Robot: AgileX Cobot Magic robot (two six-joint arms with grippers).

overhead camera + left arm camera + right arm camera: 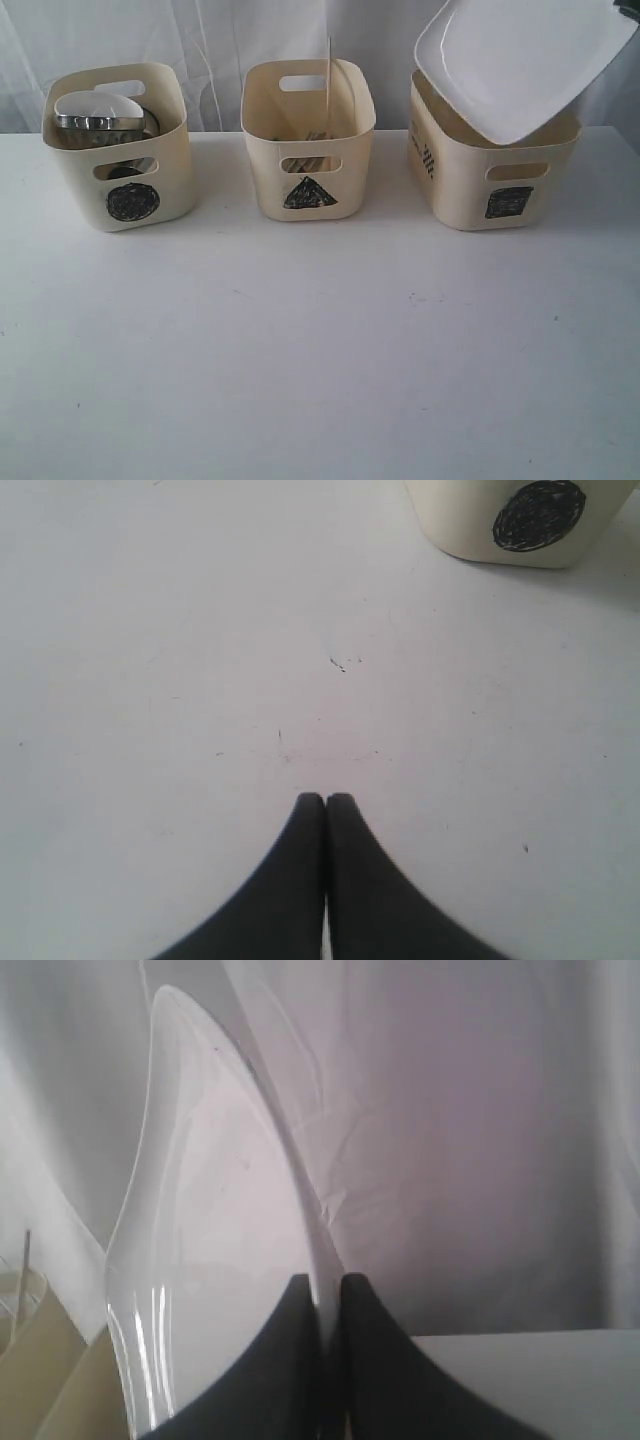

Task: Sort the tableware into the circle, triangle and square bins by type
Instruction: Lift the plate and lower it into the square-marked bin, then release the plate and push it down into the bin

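One white plate tilted over the square bin, edge pinched in the right hand. Left hand shut, empty, well apart from that bin. Risk: slipping from so thin a pinch, or jamming across the bin's rim.

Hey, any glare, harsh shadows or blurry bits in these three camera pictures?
Exterior view: soft, even light, faint shadows on the table, bright highlights on the steel ware in the circle bin. Left wrist view: flat light, the left claw a featureless dark shape. Right wrist view: white glare streaks on the plate, its near edge soft; the right claw dark.
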